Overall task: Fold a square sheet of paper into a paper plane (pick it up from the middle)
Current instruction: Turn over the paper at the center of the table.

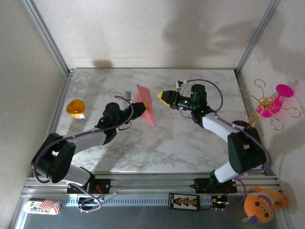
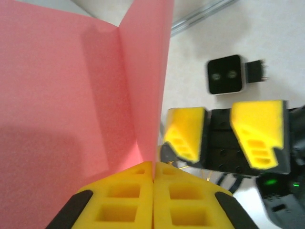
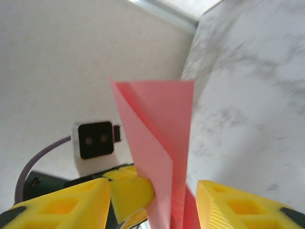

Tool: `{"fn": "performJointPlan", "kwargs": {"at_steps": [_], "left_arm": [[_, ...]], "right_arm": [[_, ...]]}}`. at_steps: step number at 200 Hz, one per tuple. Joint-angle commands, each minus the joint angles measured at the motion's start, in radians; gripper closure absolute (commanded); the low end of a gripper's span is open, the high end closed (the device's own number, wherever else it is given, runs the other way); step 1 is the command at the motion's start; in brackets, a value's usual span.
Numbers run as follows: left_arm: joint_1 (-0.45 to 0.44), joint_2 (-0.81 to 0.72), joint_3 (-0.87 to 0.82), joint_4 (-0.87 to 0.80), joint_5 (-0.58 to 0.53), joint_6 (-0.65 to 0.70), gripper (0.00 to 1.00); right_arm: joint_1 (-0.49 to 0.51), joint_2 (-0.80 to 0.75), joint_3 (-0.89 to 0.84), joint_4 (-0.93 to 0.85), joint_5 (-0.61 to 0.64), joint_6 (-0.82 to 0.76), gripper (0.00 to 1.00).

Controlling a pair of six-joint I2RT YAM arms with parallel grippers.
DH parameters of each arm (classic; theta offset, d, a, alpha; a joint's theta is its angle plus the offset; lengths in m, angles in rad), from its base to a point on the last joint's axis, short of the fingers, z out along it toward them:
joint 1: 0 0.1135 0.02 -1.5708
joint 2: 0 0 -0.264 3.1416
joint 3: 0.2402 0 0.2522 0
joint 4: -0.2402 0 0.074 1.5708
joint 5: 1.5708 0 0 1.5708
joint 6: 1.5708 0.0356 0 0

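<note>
Creased salmon-pink paper sheet [image 1: 148,112], upright

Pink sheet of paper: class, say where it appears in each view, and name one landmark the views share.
Top external: the pink sheet stands left of centre over the marble table.
Left wrist: it covers the left half, creased.
Right wrist: centre, a folded upright strip.
Shared landmark: the yellow left gripper, shut on the sheet.
</note>
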Motion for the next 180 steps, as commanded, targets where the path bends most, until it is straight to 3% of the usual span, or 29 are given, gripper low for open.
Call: {"fn": "performJointPlan", "kwargs": {"at_steps": [1, 48, 104, 180], "left_arm": [[0.006, -0.042, 0.079, -0.258, -0.108, 0.155, 0.94], [-0.042, 0.014, 0.316, -0.828, -0.495, 0.420, 0.91], [-0.128, 0.200, 0.555, -1.196, -0.994, 0.518, 0.91], [-0.209, 0.525, 0.756, -1.444, -1.290, 0.496, 0.92]], "right_arm": [[-0.006, -0.069, 0.035, -0.254, 0.209, -0.233, 0.44], [-0.006, -0.162, 0.033, -0.421, 0.507, -0.387, 0.36], [-0.006, -0.207, 0.016, -0.476, 0.646, -0.418, 0.35], [-0.009, -0.226, 0.008, -0.513, 0.711, -0.429, 0.35]]}}
